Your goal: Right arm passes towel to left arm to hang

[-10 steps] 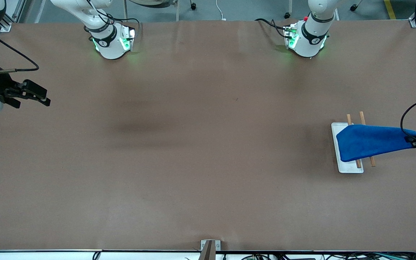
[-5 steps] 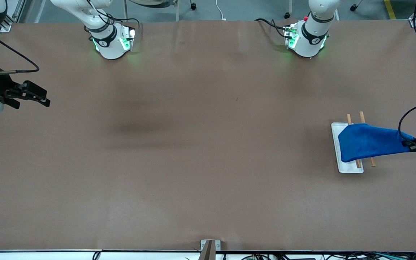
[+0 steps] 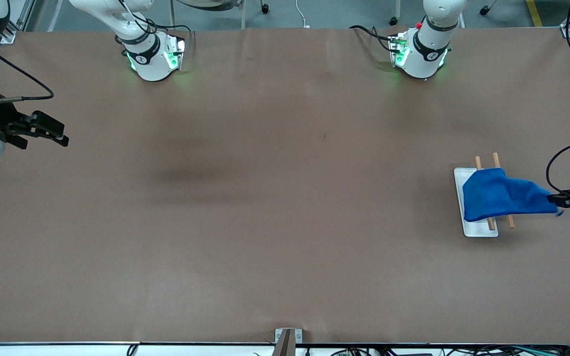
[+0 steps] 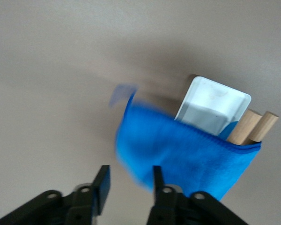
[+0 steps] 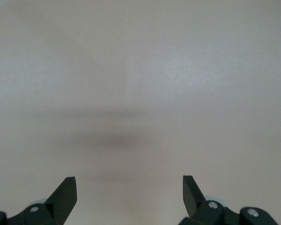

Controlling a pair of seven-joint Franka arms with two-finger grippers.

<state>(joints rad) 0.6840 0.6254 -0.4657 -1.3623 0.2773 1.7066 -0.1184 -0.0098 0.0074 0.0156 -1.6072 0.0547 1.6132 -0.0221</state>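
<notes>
- Front view puts the bright royal-blue soft cloth towel (image 3: 500, 194) at the right of the frame, a little below mid-height, draped over two light wooden dowels (image 3: 496, 159) that run along a white rectangular rack base (image 3: 479, 231).
- One end of the towel lies over the rack base; the cloth narrows to a tip at the left gripper (image 3: 560, 200), which shows at the frame's right edge.
- Left wrist view shows the left gripper's black fingers (image 4: 101, 182) standing apart, with bare table between them; the towel's blurred edge sits just beside one finger, and no cloth is pinched between the two.
- In that same wrist picture the towel (image 4: 187, 159) fills the middle, with the white rack base (image 4: 214, 107) and the dowel ends (image 4: 255, 128) showing past it.
- The brown table (image 3: 265, 198) spreads across the whole front view.
- The right gripper (image 3: 42, 129) hangs over the table's edge at the frame's left, above mid-height, well apart from the towel; this arm waits.
- Right wrist view shows its two black fingers (image 5: 65, 193) spread wide over bare table, holding nothing.
</notes>
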